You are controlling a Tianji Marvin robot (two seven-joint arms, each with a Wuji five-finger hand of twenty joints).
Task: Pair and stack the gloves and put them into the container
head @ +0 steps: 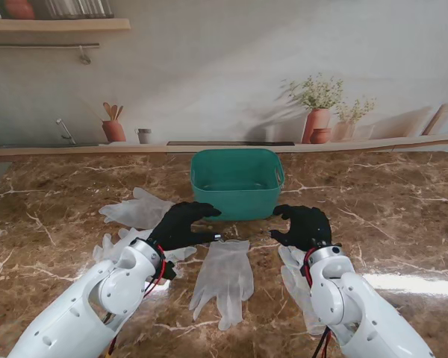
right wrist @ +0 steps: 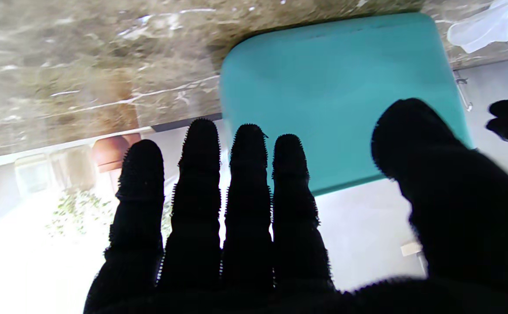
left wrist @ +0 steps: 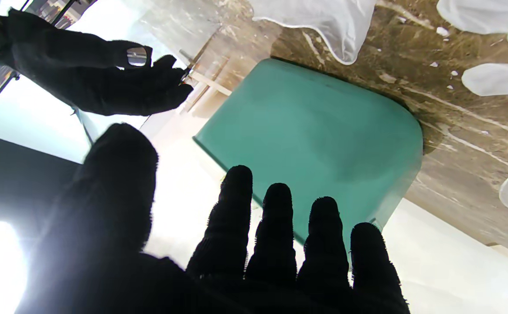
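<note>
Hovering near the green tub (head: pixel 237 192), my left hand (head: pixel 181 224) and right hand (head: pixel 305 226) are spread, holding nothing; gloves (head: pixel 224 276) lie flat.

teal container (head: pixel 237 192), translucent white gloves (head: pixel 224 277), brown veined marble table (head: pixel 388 216)

A glossy brown marble-patterned surface (head: pixel 403 224) with white veins fills the foreground. Behind it stands a pale printed kitchen backdrop wall (head: pixel 231 60) showing a wooden shelf (head: pixel 56 24), terracotta plant pots (head: pixel 316 124) and a utensil jar (head: pixel 113 130). Bright light glares on the surface at right.
</note>
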